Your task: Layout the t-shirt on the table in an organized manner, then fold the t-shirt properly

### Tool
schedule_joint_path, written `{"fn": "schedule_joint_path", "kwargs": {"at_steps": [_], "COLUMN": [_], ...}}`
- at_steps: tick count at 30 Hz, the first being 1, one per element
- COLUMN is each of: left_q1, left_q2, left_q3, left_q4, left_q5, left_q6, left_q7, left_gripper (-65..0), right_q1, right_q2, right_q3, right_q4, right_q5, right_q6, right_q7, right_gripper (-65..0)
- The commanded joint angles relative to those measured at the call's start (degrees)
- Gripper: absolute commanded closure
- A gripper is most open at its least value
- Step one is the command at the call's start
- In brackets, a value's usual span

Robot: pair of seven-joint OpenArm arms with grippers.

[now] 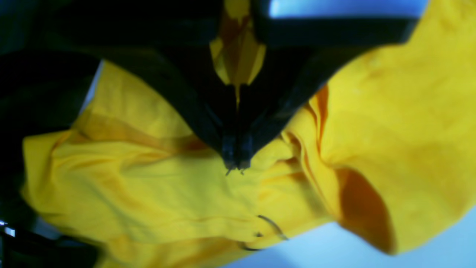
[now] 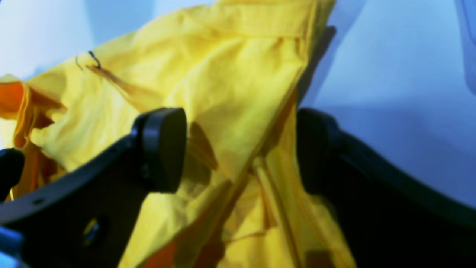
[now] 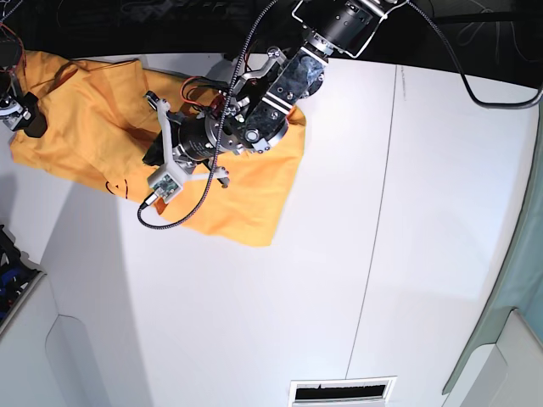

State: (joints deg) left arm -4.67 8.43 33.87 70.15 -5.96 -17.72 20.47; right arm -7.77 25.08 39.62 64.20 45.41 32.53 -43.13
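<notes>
The orange-yellow t-shirt (image 3: 246,195) lies rumpled at the back left of the white table (image 3: 339,280). My left gripper (image 1: 236,163) is shut, with nothing held between its dark fingers; in the base view it sits over the shirt's middle (image 3: 155,151). At the shirt's left edge is my right gripper (image 2: 240,149), open, with a ridge of the fabric (image 2: 230,93) rising between its two pads (image 2: 163,149). A bit of black lettering (image 1: 271,225) shows near the hem.
A thin dark seam (image 3: 382,212) runs across the table right of the shirt. A slotted vent (image 3: 339,391) sits at the front edge. Black cables (image 3: 199,208) hang from the left arm over the shirt. Dark equipment (image 3: 13,271) stands beyond the table's left edge.
</notes>
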Motion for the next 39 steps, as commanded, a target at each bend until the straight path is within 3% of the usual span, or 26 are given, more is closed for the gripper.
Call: {"fn": "schedule_joint_path", "kwargs": {"at_steps": [1,3,10,17,21,30,33,39], "left_q1": [-2.0,-2.9,-4.8,-1.9,-1.7,0.5,0.9,1.9], "left_q2": [0.6,0.6,0.6,-6.8,-8.5,-9.9,-11.6,-15.0], "left_q3": [0.2,0.1,-1.7,-1.7,-1.9,-14.5,-18.2,-23.3], "left_q4": [1.0,1.0,4.8,15.3,16.5,16.5,16.5,16.5], "left_q5": [-0.5,-0.5,-0.6,-0.6,-0.4,-0.6,-2.4,-5.2], "left_q6": [1.7,3.3,3.3,3.4,5.2,5.8,2.8,2.5], "left_q7": [-1.3,-0.7,5.5,6.8,7.0,8.3,8.3,8.5], "left_gripper": [0.0,0.0,0.0,0.0,0.0,0.0,0.0,0.0], "right_q1": [0.4,0.4,0.4,0.3,0.3,-1.2,-1.2,-1.2], "right_q2": [1.4,1.6,3.5,3.7,3.4,3.0,2.3,2.4], "right_q3": [0.4,0.4,0.6,0.5,-1.0,-10.3,-10.4,-9.8], "right_q4": [0.7,0.7,0.7,0.7,0.6,0.6,0.6,0.7], "right_q5": [0.9,0.9,3.5,3.5,3.9,5.2,4.9,4.1], "right_q6": [0.3,0.3,0.4,0.6,0.7,0.7,0.7,0.7], "right_q7": [0.7,0.7,-1.0,-4.1,-4.5,-5.7,-5.2,-4.9], "right_gripper": [-44.7,-44.7,-44.7,-44.7,-44.7,-44.7,-44.5,-44.4]}}
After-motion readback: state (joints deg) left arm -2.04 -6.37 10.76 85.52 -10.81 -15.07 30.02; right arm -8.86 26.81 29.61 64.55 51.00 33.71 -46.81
